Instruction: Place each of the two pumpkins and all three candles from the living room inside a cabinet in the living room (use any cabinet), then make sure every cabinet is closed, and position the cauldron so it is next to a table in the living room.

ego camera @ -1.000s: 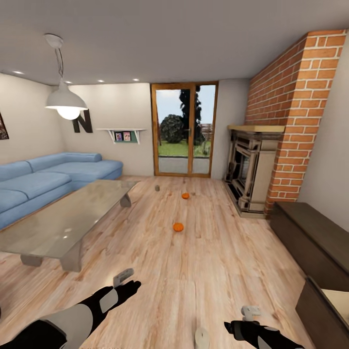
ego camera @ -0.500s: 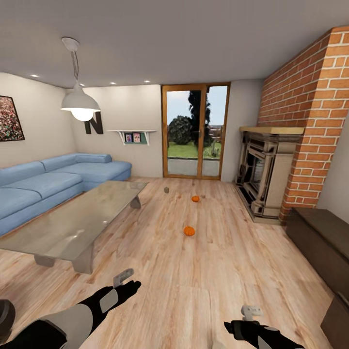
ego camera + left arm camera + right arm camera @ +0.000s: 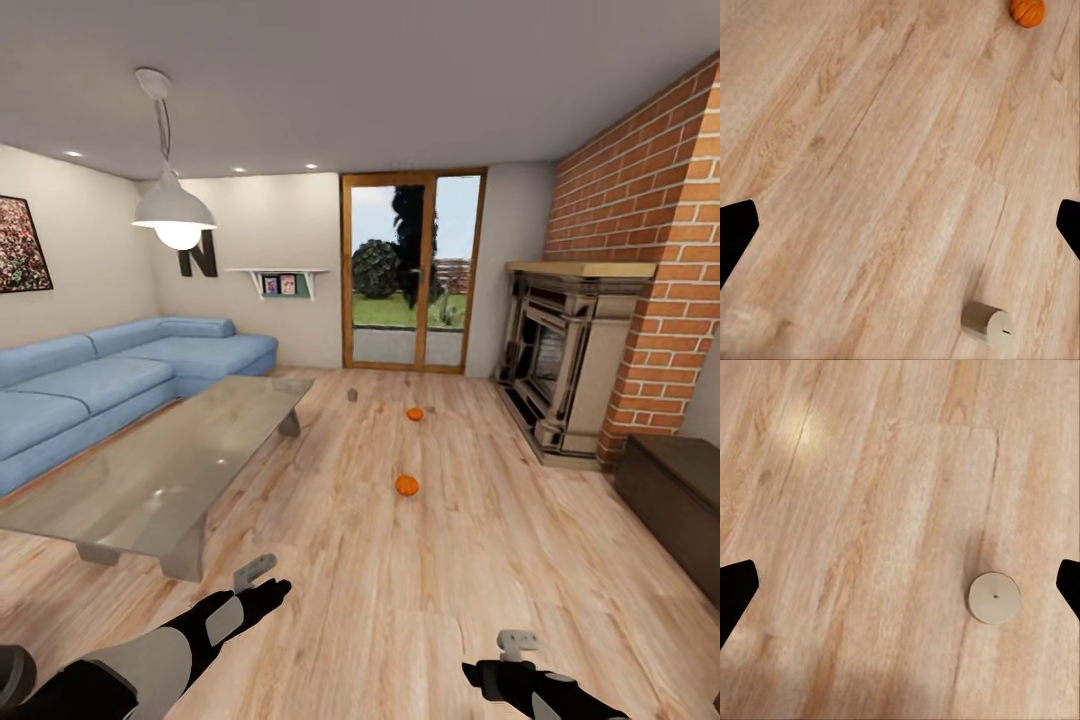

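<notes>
Pale wood planks make up the floor point(image 3: 470, 580) on which the task's things lie. Two pumpkins are seen in the head view: the nearer pumpkin point(image 3: 406, 485) in the open middle of the floor, the farther pumpkin point(image 3: 414, 413) beyond it towards the glass door point(image 3: 412, 270), with a small grey object, possibly a candle, just beside it. A candle point(image 3: 994, 598) stands upright on the floor beneath the right pincer point(image 3: 900, 585), whose jaws are spread wide and empty; the left pincer point(image 3: 900, 225) is likewise released, with the same candle point(image 3: 986, 324) seen low in its view. The cabinet point(image 3: 672, 505) runs along the right wall, past the fireplace point(image 3: 565, 360); the table point(image 3: 160, 470) stands by the sofa point(image 3: 90, 385).

Driving on across the room is judged the step in hand: both arms should be held still and the nearest candle left on the floor.

Against the earlier frames the whole view has swung leftward, so the camera has turned; the things are unmoved.
</notes>
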Robot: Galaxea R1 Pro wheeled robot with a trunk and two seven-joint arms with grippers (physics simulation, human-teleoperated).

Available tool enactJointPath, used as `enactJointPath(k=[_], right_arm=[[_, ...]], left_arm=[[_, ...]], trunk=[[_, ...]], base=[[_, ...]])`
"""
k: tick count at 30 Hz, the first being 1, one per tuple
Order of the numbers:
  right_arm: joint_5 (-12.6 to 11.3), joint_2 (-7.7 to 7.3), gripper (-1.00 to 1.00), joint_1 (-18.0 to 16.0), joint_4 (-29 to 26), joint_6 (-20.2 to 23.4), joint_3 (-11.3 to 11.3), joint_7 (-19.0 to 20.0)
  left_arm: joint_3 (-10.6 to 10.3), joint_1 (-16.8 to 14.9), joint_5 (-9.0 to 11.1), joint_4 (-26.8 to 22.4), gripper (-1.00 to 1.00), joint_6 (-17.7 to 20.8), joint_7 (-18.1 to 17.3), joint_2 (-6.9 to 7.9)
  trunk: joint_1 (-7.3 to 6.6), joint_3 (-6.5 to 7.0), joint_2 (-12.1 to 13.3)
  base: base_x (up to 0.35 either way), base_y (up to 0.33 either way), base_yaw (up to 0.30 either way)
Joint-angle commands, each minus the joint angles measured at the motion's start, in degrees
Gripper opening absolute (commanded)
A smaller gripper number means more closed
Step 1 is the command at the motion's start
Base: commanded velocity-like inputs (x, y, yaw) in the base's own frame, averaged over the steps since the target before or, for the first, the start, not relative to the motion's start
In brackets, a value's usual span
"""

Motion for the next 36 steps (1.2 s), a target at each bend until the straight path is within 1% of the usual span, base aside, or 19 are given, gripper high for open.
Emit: enactJointPath(k=[1,7,16,22,32,36], right_arm=[[-0.6,-0.03,1.0,0.0,0.0,0.0,0.4,0.1],[-0.6,-0.03,1.0,0.0,0.0,0.0,0.4,0.0],[-0.7,-0.03,1.0,0.0,0.0,0.0,0.4,-0.1],[-0.7,-0.03,1.0,0.0,0.0,0.0,0.4,-0.1],[-0.7,-0.03,1.0,0.0,0.0,0.0,0.4,-0.1],[-0.7,-0.03,1.0,0.0,0.0,0.0,0.4,-0.1]], left_arm=[[-0.5,0.0,0.6,0.0,1.0,0.2,-0.2,0.02],[-0.5,0.0,0.6,0.0,1.0,0.2,-0.2,-0.04],[-0.5,0.0,0.6,0.1,1.0,0.2,-0.2,-0.14],[-0.5,0.0,0.6,0.1,1.0,0.2,-0.2,-0.23],[-0.5,0.0,0.6,0.1,1.0,0.2,-0.2,-0.24],[-0.5,-0.1,0.6,0.1,1.0,0.2,-0.2,-0.25]], trunk=[[0.02,-0.06,0.0],[0.02,-0.06,0.0],[0.02,-0.06,0.0],[0.02,-0.06,0.0],[0.02,-0.06,0.0],[0.02,-0.06,0.0]], base=[[0.214,0.267,0.0],[0.22,0.266,-0.053],[0.255,0.241,-0.263],[0.237,0.166,-0.237],[0.066,0.04,-0.03],[0.186,0.109,-0.001]])
